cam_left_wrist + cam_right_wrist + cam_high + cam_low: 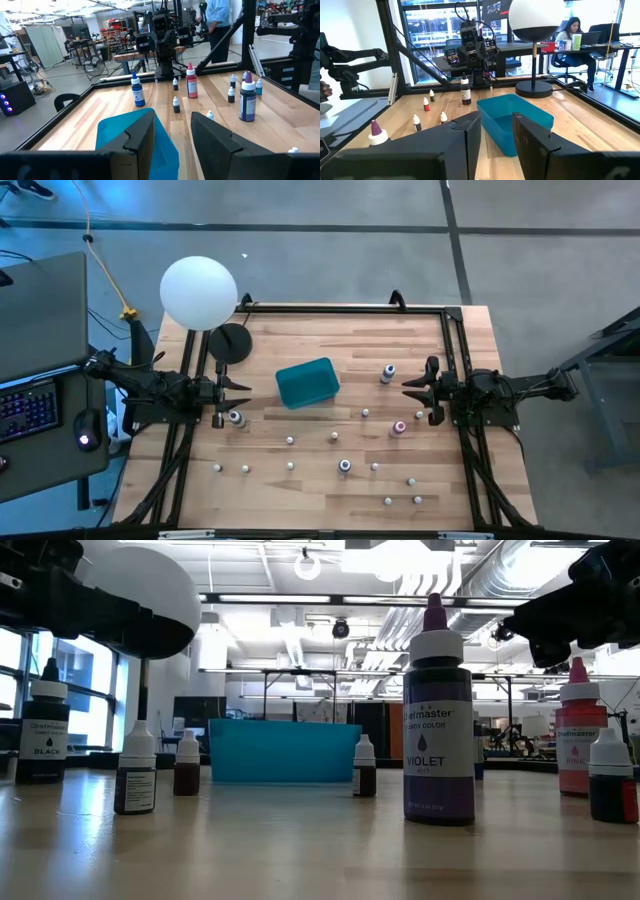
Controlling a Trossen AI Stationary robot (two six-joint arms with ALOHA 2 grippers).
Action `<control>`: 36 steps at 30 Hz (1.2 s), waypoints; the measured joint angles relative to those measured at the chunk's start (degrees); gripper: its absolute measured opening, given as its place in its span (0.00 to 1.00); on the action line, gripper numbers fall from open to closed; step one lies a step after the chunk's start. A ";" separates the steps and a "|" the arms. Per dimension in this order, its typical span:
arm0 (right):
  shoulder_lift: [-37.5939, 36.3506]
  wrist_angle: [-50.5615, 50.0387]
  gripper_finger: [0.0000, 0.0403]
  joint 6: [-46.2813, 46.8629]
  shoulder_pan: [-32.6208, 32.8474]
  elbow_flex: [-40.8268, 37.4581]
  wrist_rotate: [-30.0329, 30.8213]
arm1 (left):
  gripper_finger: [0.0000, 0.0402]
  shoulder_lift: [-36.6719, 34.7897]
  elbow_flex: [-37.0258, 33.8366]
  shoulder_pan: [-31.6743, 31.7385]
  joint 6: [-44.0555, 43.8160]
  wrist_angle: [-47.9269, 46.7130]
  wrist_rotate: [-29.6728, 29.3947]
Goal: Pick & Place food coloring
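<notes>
The food coloring bottles stand upright, scattered over the wooden table. In the high view I see a blue one [387, 372], a pink one [400, 427], a violet one [345, 466], a black one [236, 418] and several tiny white-capped ones [290, 440]. The low view shows the violet bottle [438, 720] closest. My left gripper [238, 392] hovers open at the table's left side, just above the black bottle, and its wrist view shows the gap [172, 135]. My right gripper [408, 390] is open at the right side [496, 132], between the blue and pink bottles.
A teal rectangular tub [308, 382] sits mid-table between the two grippers. A white ball lamp [198, 292] on a black round base [231, 341] stands at the far left corner. A black frame [345, 308] borders the table. People are in the room beyond.
</notes>
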 joint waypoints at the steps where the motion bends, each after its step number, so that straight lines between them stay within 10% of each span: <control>1: 0.00 0.33 0.26 0.00 -0.01 0.01 0.21 | 0.32 0.00 -0.01 0.00 0.00 0.00 0.00; 22: -0.02 6.38 0.26 -6.50 0.01 0.00 2.50 | 0.32 0.00 -0.35 0.02 1.21 5.57 0.64; 36: 2.71 7.42 0.26 -14.56 -1.77 0.00 17.27 | 0.32 -0.01 -0.15 0.02 -4.35 20.22 0.58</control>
